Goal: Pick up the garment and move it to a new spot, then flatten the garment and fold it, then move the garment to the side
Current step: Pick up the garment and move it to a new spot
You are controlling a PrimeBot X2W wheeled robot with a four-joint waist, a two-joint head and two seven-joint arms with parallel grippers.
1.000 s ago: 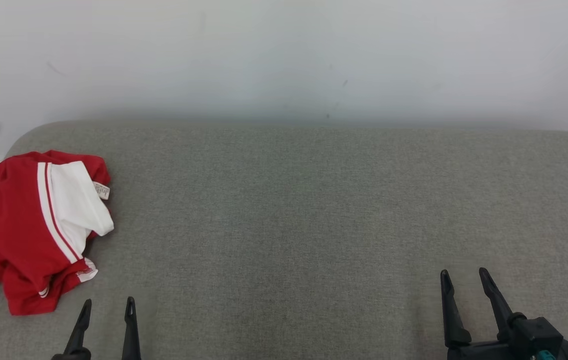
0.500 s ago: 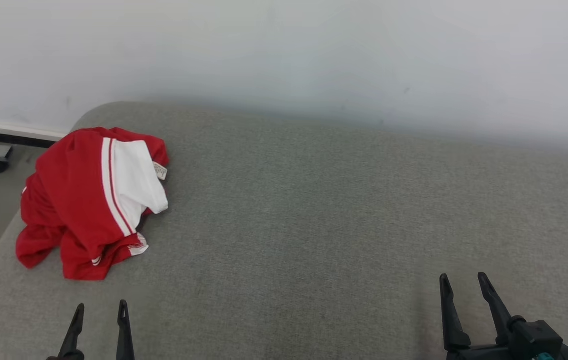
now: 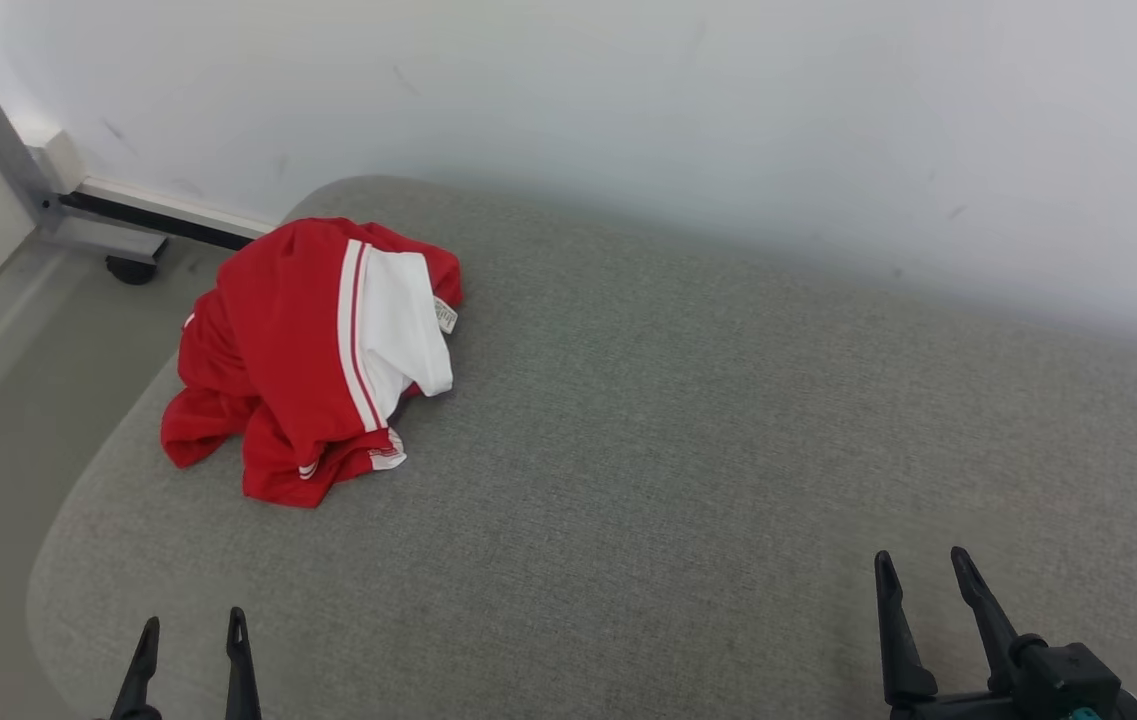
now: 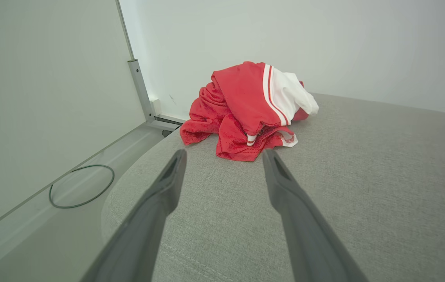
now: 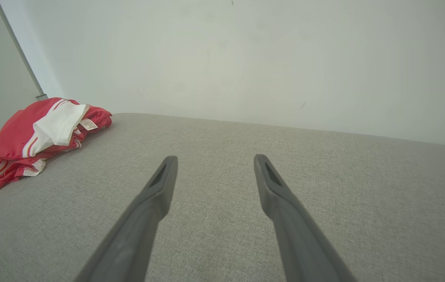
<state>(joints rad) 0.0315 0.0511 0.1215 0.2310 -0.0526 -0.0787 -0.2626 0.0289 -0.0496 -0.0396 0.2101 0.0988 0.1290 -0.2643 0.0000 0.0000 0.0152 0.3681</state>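
My left gripper (image 3: 191,618) hangs low over the grey cushion (image 3: 678,450), its two fingers spread wide with nothing between them. My right gripper (image 3: 920,553) is spread and empty too, well off at three o'clock from the left one.

From my left fingertips the garment (image 3: 298,350) lies at about one o'clock in the head view and dead ahead at twelve in the left wrist view. It is a crumpled red heap with a white panel and white stripes, near the cushion's far left corner and close to the wall (image 3: 628,100). From my right gripper it sits at ten o'clock, well apart.

I judge the pick-up is the step in hand, and my left arm is the nearer one. I would go straight in at twelve and keep the fingers wide until they straddle the raised fold beside the stripes. I would close there, not on the flat hem. The heap's nine o'clock edge comes close to the cushion's rim, so I should lift before carrying. Dragging it could tip cloth onto the floor (image 3: 18,400).
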